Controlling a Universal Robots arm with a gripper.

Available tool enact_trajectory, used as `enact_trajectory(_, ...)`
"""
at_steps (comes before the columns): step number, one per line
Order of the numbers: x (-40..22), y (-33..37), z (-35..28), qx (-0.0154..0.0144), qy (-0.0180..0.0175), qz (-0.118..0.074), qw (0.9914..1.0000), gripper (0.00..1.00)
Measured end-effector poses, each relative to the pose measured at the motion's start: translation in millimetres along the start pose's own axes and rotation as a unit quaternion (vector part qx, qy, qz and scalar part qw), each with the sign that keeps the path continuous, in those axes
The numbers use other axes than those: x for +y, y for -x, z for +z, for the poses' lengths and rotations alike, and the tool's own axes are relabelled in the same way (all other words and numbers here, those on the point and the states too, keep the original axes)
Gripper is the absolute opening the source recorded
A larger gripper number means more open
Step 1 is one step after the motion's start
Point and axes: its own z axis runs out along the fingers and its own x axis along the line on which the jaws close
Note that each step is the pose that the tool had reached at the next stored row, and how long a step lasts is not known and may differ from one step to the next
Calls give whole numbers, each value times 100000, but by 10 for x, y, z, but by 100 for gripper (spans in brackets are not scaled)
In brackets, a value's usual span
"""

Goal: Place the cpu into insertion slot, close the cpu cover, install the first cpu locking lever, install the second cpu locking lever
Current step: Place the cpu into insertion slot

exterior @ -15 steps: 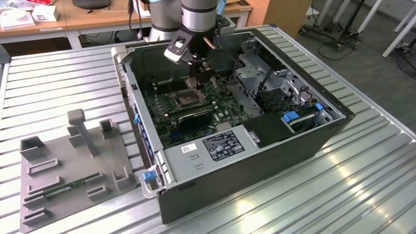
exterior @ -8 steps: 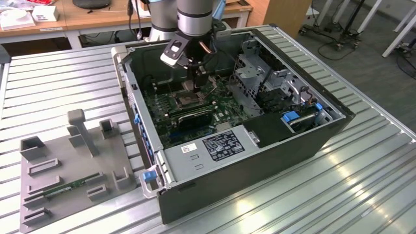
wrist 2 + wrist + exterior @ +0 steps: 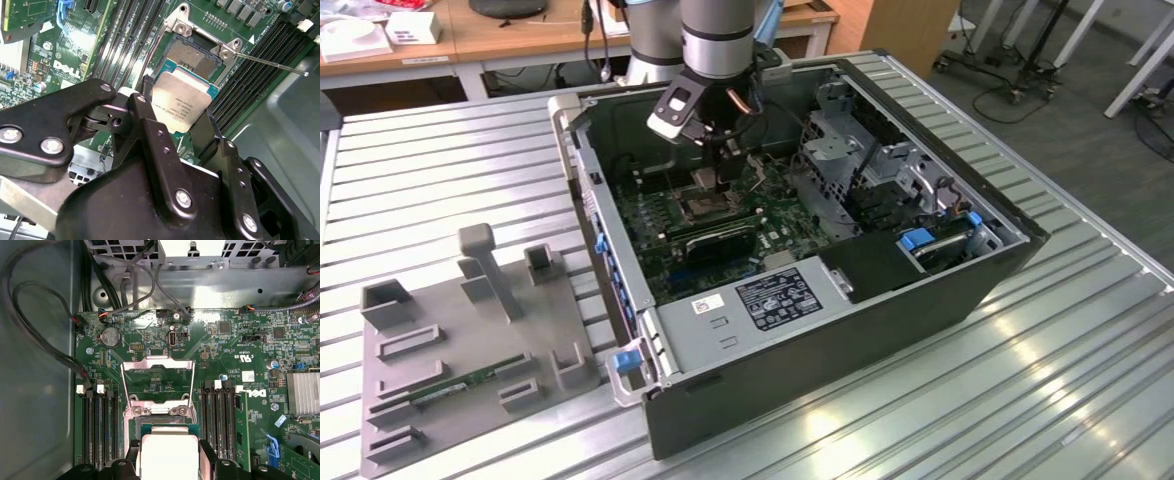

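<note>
Second wrist view shows the claw (image 3: pixel 176 105) pinching the cpu (image 3: pixel 184 95) by two of its sides, shiny face up. The cpu hangs just over the near edge of the insertion slot (image 3: pixel 192 54), and I think it is not touching it yet. First wrist view shows the cpu cover (image 3: pixel 157 363) flipped open on the far side of the slot, so the way in is free; in the second wrist view a thin locking lever (image 3: pixel 270 65) sticks out to one side, undone too.

Exterior view has the arm (image 3: pixel 718 40) over the green board (image 3: pixel 660 215), in the far part of the open computer case (image 3: pixel 921 330), toward the exterior view's left.

So the first step is in hand: putting the cpu in; the cover and both levers are not done. The job now needs the cpu held flat, its sides lined up with the square slot, and a soft, slow drop; a tilt or a hard push could bend the tiny pins, I think.
</note>
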Motion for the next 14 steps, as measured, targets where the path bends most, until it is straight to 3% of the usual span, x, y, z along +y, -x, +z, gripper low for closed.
enact_trajectory(14, -6, 1, 75, -6, 2, -1, 100000, 54)
